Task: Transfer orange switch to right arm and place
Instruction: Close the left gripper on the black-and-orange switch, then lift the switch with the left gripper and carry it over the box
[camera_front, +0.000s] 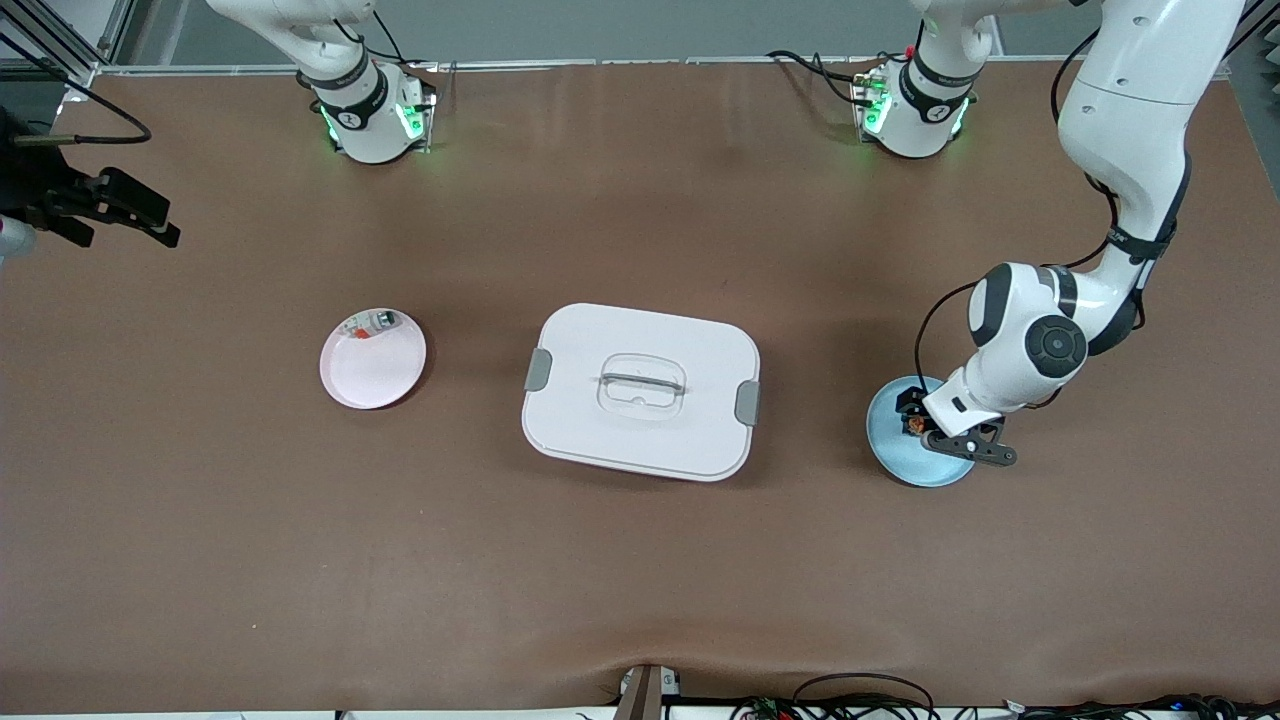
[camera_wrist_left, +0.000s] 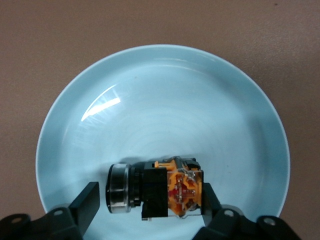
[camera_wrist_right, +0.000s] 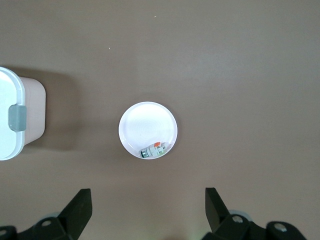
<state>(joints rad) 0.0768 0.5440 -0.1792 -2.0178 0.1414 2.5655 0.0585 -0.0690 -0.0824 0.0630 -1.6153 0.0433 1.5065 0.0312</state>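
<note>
On the light blue plate lies the orange switch, the left gripper straddling it, fingers apart. Right gripper waits spread, high over the table. No legible writing.

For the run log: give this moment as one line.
left gripper: astride orange switch on blue plate | right gripper: open, waiting

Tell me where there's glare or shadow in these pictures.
Left wrist view: a bright curved glare streak on the glossy pale blue round plate; the small black block-like switch with an orange patch stays sharp. Front view: the white lidded box casts a soft shadow on the brown table. Right wrist view: even light, with a faint shadow beside the box.
</note>
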